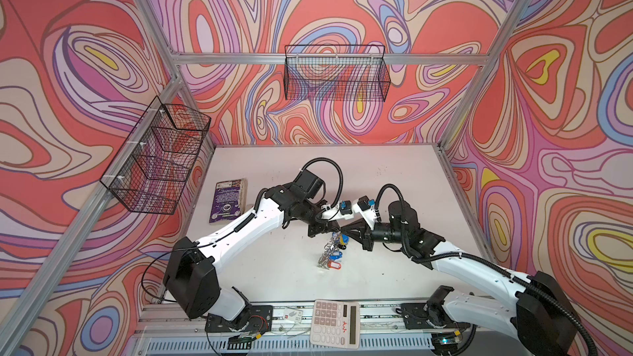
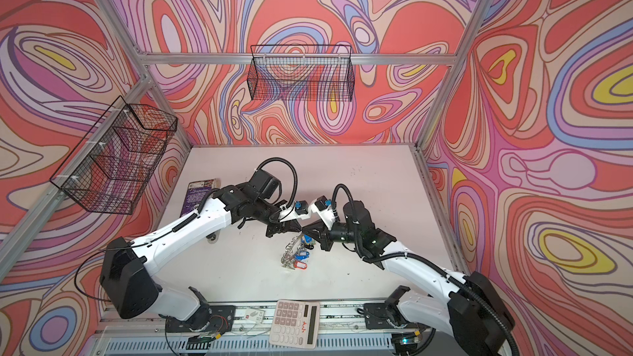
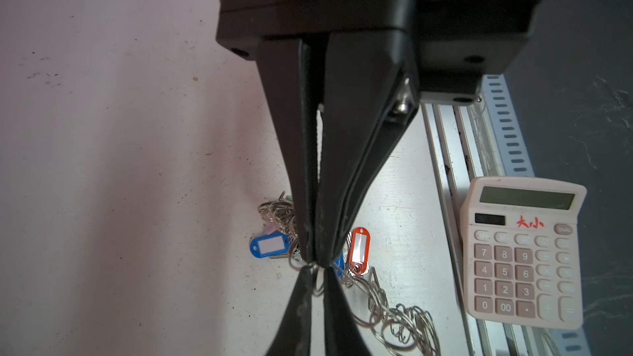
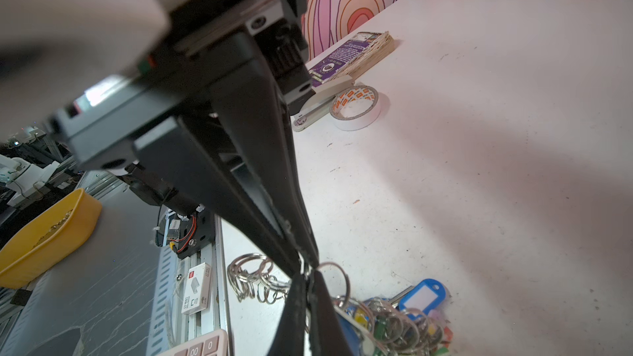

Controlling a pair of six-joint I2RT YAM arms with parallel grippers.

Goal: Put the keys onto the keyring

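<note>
Both arms meet tip to tip over the middle of the table (image 1: 394, 183). The left gripper (image 3: 312, 260) has its jaws slightly open at a thin split ring (image 4: 331, 265). The right gripper (image 4: 308, 265) is closed, tips at the same ring, though we cannot tell whether it truly pinches the wire. The keys (image 4: 394, 323) sit directly below in a tangled bunch of rings, with a blue tag (image 3: 269, 244) and a red tag (image 3: 359, 251) showing. We cannot pick the keyring itself out of that tangle. We judge the step to be working one key's ring onto the keyring, and it looks unfinished. The next move likely needs one side held steady while the other turns the coil along, since wire this thin could slip. Containers: the side wire basket (image 1: 157, 159) and rear wire basket (image 1: 337, 73) show nothing inside. What is in the yellow bin (image 4: 44, 234) off the table is unclear.
</note>
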